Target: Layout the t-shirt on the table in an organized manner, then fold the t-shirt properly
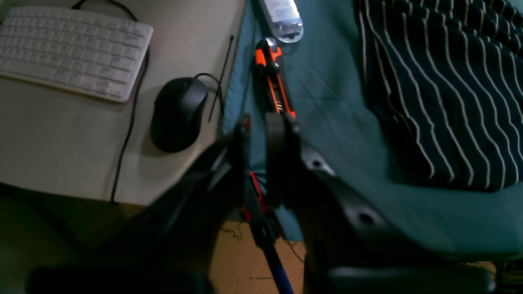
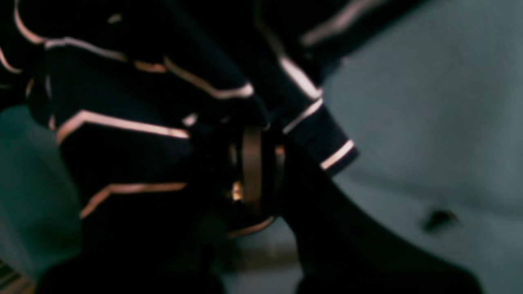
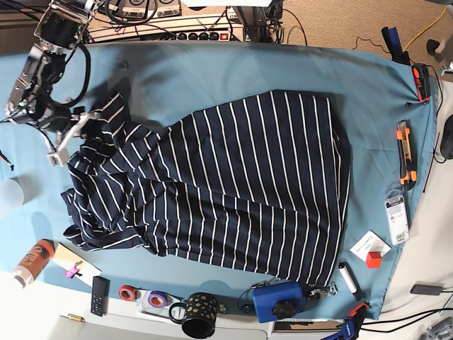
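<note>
Shirt fabric, dark navy w/ thin white stripes, the t-shirt [image 3: 226, 184] lies spread on the wide teal-blue cloth surface [image 3: 212, 71]. Its right part is rather flat; the left part is bunched in folds. Right gripper [image 2: 253, 134], seen at the left of the base view, has its jaws closed on a striped fold at the shirt's upper left corner, cloth draped around them in the blurred wrist view. Left gripper [image 1: 261, 134] is at the surface edge, apart from the shirt, above an orange-black utility knife [image 1: 273, 83]; its jaws are nearly together w/ a narrow gap, nothing held. Beside it, a white keyboard [image 1: 69, 51] and a black mouse [image 1: 177, 114] rest on a pale desk.
</note>
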`<state>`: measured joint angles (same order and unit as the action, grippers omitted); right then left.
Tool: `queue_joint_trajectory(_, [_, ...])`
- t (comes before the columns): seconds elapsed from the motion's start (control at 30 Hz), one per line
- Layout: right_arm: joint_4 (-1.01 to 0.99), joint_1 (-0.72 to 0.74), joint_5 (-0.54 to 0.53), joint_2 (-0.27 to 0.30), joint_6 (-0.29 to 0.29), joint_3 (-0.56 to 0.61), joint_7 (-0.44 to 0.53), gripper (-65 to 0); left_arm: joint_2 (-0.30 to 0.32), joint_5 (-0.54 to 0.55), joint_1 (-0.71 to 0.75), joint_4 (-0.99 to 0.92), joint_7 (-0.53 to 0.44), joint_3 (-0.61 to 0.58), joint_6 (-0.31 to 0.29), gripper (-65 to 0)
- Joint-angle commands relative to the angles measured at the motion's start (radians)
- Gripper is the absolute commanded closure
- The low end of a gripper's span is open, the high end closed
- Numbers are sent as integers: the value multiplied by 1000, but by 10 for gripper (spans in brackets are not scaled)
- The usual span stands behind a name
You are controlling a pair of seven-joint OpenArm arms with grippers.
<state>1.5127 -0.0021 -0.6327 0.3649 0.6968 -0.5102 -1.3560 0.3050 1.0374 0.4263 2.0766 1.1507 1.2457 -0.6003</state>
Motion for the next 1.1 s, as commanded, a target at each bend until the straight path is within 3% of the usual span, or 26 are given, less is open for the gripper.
queue_joint_trajectory(0.0, [34, 15, -22, 23, 1, -24, -7, -13, 19, 18, 3, 14, -22, 8, -3, -60])
queue_joint_trajectory(0.13, [95, 13, -114, 23, 1, -107, -40, 0, 19, 18, 3, 14, -22, 8, -3, -60])
queue_joint_trajectory(0.4, [252, -110, -442, 24, 1, -321, -40, 0, 18, 32, 3, 14, -13, 8, -3, -61])
queue_joint_trajectory(0.53, [312, -227, -507, 24, 1, -433, -40, 0, -8, 126, 3, 14, 37, 6, -39, -101])
queue_joint_trajectory(0.73, [315, -386, -523, 23, 1, -522, -40, 0, -123, 286, 14, 14, 139, -15, -80, -175])
queue_joint_trajectory(0.9, [314, -454, -522, 14, 1, -523, -40, 0, -190, 281, 45, 14, 150, -214, -98, -221])
queue_joint_trajectory(1.0, [312, -455, -523, 6, 1, -522, -40, 0, -193, 187, 44, 14, 137, -399, -98, -237])
queue_joint_trajectory(1.07, [312, -455, -523, 6, 1, -522, -40, 0, -194, 87, 42, 14, 43, -520, -98, -237])
